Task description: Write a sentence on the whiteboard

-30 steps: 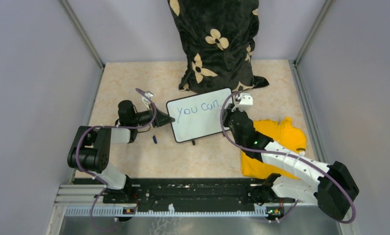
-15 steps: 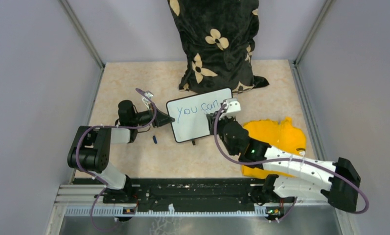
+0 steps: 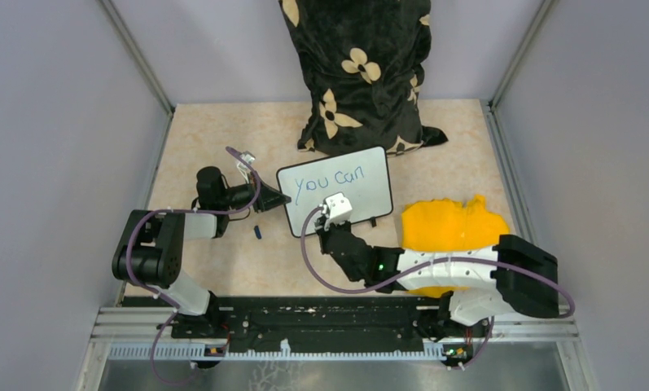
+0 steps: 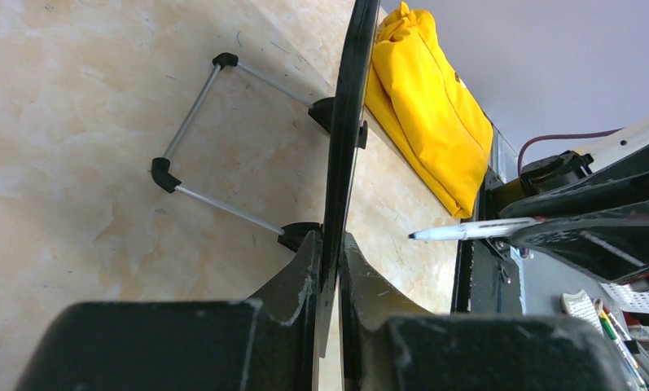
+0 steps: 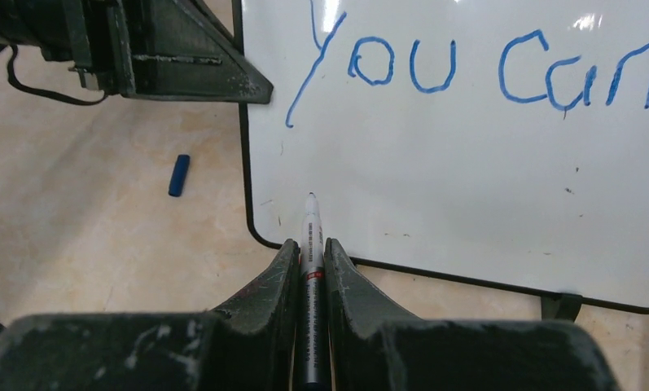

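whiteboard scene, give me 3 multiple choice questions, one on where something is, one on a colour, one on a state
1. Where does the small blue cap lie?
A. on the table, left of the whiteboard
B. on the yellow cloth
C. on top of the writing

2. What colour is the writing on the whiteboard?
A. red
B. blue
C. black

3. What is the right gripper doing?
A. standing open over the table
B. shut on the cloth
C. shut on the marker

Answers:
1 A: the right wrist view shows the cap on bare tabletop, beside the board's left rim.
2 B: the words "You can" are in blue strokes.
3 C: its two fingers pinch the marker's barrel, tip pointing towards the board.
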`<state>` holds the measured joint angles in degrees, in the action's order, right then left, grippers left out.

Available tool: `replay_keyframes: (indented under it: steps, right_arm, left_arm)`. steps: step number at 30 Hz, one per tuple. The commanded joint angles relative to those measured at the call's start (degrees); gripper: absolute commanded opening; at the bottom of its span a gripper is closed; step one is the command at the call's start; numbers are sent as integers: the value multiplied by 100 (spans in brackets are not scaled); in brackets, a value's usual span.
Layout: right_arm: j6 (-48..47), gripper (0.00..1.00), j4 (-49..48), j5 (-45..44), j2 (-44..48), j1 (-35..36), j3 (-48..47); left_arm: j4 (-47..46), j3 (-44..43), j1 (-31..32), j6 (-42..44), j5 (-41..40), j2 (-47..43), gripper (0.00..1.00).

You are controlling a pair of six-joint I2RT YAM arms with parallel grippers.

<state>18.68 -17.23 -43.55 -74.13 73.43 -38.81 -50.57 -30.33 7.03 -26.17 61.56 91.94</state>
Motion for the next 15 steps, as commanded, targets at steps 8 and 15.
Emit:
replay_keyframes:
  steps: [8,15]
  right_arm:
    - [45,0,-483,-318,-474,48,-372]
    - [44,0,-562,-388,-594,-22,-467]
  left_arm:
    - [408,-48,71,122,-267,39,13]
    - [457,-57,71,139,-269,35,13]
